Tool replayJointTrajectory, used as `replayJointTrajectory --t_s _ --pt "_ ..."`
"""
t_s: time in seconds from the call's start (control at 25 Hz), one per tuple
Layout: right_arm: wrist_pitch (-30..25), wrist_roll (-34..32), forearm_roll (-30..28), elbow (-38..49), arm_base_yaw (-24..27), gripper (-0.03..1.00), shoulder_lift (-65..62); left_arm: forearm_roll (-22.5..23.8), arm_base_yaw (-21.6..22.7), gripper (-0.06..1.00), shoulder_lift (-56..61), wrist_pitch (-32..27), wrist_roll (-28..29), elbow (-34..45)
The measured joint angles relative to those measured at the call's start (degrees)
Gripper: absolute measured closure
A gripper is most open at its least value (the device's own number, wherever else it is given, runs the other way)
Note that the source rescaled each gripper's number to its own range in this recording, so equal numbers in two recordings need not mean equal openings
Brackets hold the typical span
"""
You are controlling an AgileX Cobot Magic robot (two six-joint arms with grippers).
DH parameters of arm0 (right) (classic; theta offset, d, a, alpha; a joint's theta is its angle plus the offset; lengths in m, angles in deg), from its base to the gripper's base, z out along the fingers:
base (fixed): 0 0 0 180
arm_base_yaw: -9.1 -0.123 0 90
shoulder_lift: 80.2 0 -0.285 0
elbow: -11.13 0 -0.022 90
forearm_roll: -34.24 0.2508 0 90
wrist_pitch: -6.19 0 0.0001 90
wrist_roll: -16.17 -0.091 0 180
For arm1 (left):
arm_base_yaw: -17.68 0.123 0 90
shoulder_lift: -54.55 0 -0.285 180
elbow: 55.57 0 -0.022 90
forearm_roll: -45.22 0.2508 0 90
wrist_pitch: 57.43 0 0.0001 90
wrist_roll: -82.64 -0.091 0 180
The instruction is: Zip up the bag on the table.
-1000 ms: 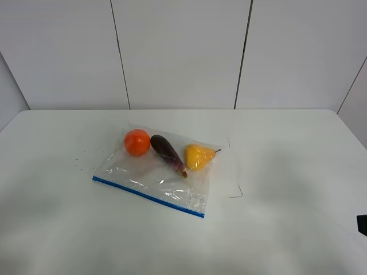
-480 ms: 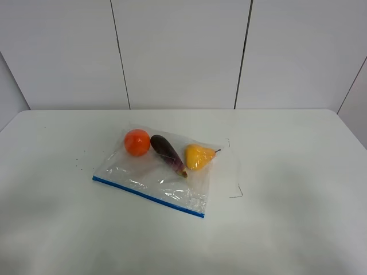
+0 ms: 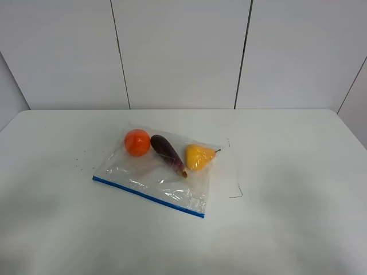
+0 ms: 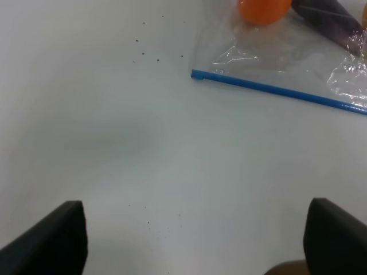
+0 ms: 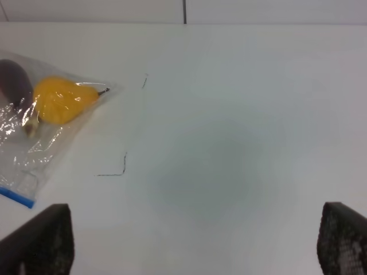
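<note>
currently the bag (image 3: 156, 172) lies flat on the table (image 3: 287, 229), a little left of the middle in the high view. it is clear crinkly plastic, and its blue zipper strip (image 3: 148, 196) runs along the edge nearest the camera, slanting from the left corner down toward the right. through the plastic show three toy pieces in a row along the far side: an orange (image 3: 137, 142) on the left, a dark purple eggplant (image 3: 168, 154) lying diagonally in the middle, and a yellow pear (image 3: 198, 156) on the right with its stem pointing right. just right of the bag, thin dark pen marks (image 3: 237, 192) sit on the tabletop, and small dark specks (image 3: 78, 162) dot the surface to the left.

neither arm reaches into the high view. the left gripper (image 4: 192, 238) hangs above bare table near the zipper's left end, its two dark fingertips (image 4: 54, 238) spread wide apart with nothing between them. the right gripper (image 5: 192, 243) hangs over empty tabletop to the right of the bag, beside the pear's corner; its fingers (image 5: 43, 240) likewise stand wide apart and hold nothing.
</note>
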Motion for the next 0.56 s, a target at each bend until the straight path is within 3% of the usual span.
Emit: replayJointTrajectory --t_s 0.56 --pt "0.06 0.00 -0.77 0.05 0.00 -0.03 0.00 0.00 0.00 -0.05 0.00 0.00 0.00 0.00"
